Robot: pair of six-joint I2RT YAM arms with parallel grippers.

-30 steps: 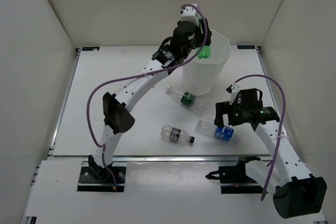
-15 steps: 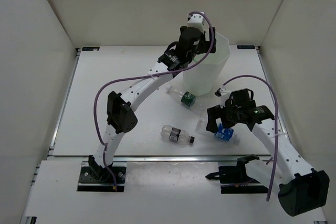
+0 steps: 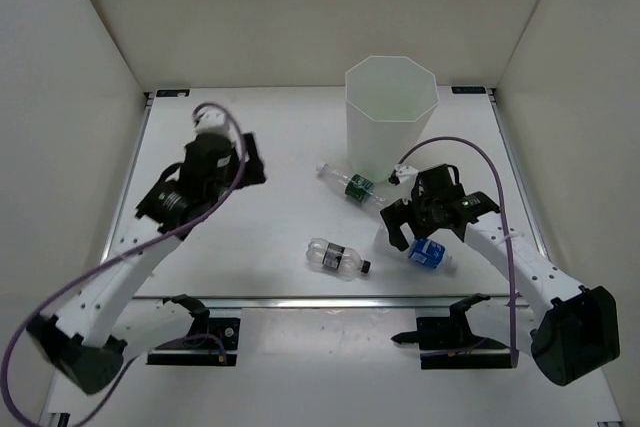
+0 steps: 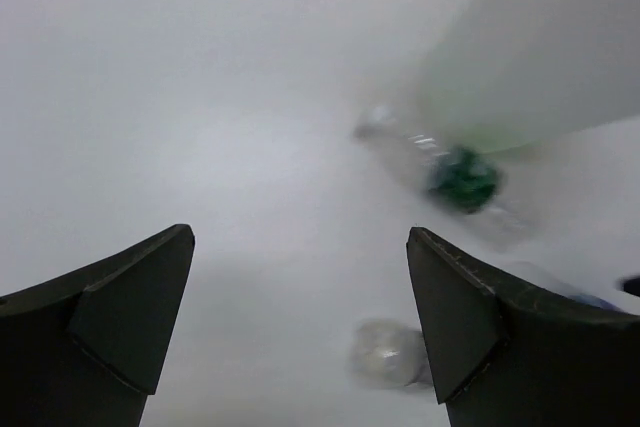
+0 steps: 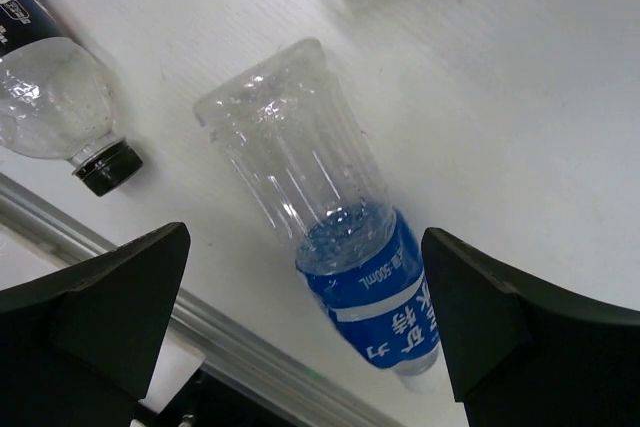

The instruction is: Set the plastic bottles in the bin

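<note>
Two right fingers (image 5: 100, 307) splayed, blue-label bottle (image 5: 340, 237) lying between them, left fingers (image 4: 110, 317) also splayed

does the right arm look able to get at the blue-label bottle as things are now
Probably yes. The right gripper hangs open straight over the blue-label bottle, which lies on its side with nothing on it. The dark-label bottle lies clear of it.
</note>
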